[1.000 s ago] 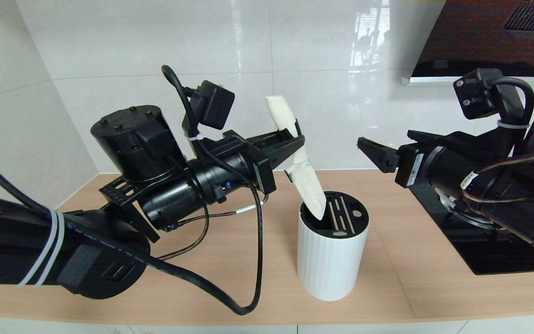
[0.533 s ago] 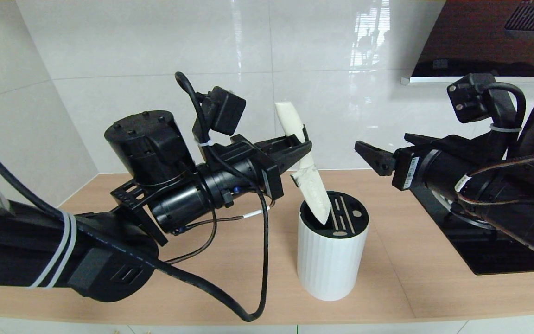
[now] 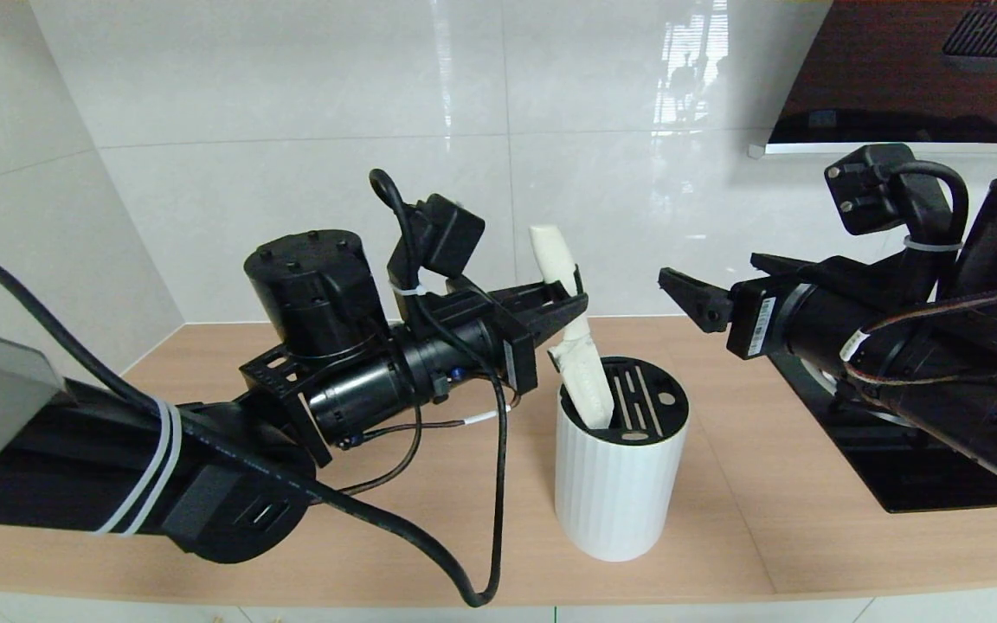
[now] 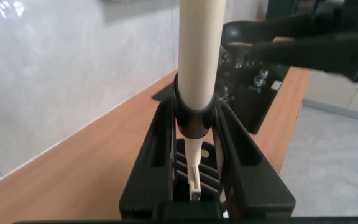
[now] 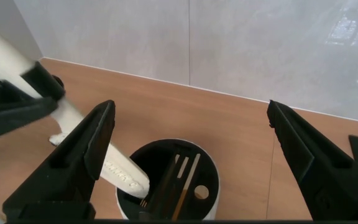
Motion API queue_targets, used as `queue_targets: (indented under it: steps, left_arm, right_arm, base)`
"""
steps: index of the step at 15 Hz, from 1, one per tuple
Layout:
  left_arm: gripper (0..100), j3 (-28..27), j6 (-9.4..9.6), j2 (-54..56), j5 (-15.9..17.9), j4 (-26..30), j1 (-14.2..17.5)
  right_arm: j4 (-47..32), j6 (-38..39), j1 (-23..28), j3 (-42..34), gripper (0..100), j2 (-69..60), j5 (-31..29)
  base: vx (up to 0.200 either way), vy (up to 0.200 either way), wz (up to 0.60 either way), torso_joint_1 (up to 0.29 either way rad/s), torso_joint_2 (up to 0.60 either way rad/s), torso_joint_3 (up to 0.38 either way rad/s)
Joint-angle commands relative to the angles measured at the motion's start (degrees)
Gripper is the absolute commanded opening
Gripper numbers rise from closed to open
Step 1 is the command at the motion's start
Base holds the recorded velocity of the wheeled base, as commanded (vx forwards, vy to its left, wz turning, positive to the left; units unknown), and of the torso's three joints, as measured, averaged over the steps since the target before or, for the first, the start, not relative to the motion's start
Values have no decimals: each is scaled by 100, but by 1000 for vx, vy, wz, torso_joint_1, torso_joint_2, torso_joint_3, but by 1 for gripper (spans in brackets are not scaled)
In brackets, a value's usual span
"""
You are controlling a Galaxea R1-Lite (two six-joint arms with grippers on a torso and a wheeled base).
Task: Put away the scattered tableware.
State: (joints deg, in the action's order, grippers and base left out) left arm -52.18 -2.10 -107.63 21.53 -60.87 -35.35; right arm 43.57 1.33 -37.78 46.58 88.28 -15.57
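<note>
While the left gripper (image 3: 569,298) is clamped on the pale handle of the knife (image 3: 583,376), the blade points down from it and the tip is already inside the black top of the white ribbed knife holder (image 3: 618,493). This holder stands on the table (image 3: 429,484) just below the gripper. The knife leans, and its handle end rises above the fingers. The right gripper (image 5: 189,109) hangs with its fingers wide apart and nothing between them, facing the left gripper and higher than the holder. A black stove top (image 3: 923,472) lies below the right arm.
</note>
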Motion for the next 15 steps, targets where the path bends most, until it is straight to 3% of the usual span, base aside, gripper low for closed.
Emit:
queue_targets:
  steps: [1, 6, 15]
  left_arm:
    - [0, -153, -1, -30, 0, 172, -86]
    - [0, -443, 43, -21, -8, 638, -156]
    - [0, -416, 122, -285, -105, 655, -191]
  right_arm:
    - [11, -1, -1, 0, 100, 31, 1]
    - [11, -1, -1, -17, 100, 66, -8]
    - [11, -1, -1, -17, 100, 66, -8]
  base:
    - [0, 0, 0, 0, 0, 0]
    - [0, 0, 0, 0, 0, 0]
    - [0, 0, 0, 0, 0, 0]
